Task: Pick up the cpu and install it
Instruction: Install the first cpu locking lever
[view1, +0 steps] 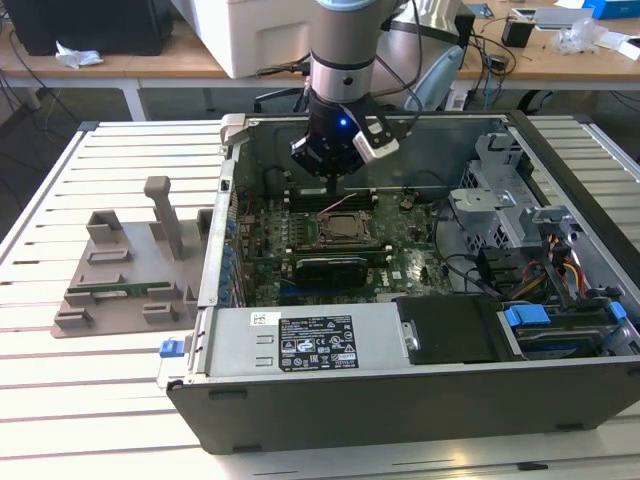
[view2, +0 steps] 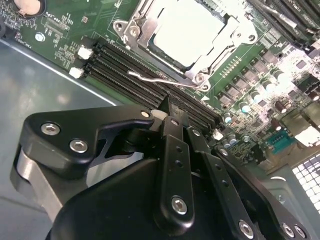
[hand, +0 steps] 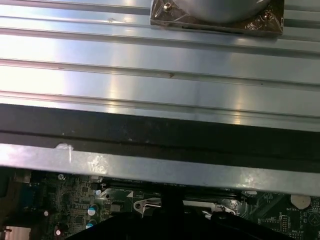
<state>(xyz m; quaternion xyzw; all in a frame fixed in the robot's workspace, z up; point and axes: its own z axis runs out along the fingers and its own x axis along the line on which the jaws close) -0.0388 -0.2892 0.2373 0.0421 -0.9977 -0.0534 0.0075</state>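
The cpu (view2: 187, 30), a pale silver-grey square, lies in the motherboard socket (view1: 340, 228) under its metal retention frame (view2: 131, 31). A thin wire lever (view2: 150, 77) sticks out along the socket's edge. My gripper (view1: 333, 198) hangs inside the open computer case (view1: 400, 400), just above the board on the far side of the socket. In the second wrist view the gripper (view2: 172, 114) has its black fingers together over the memory slots (view2: 130, 75), a short way from the cpu and holding nothing.
A grey moulded tray (view1: 130, 270) with upright posts lies on the slatted table (view1: 60, 400) at the exterior view's left. Inside the case are a black expansion card (view1: 330, 268), a power supply (view1: 310, 340) and a drive cage (view1: 500, 195). A shiny metal block (hand: 217, 12) stands on the slats.
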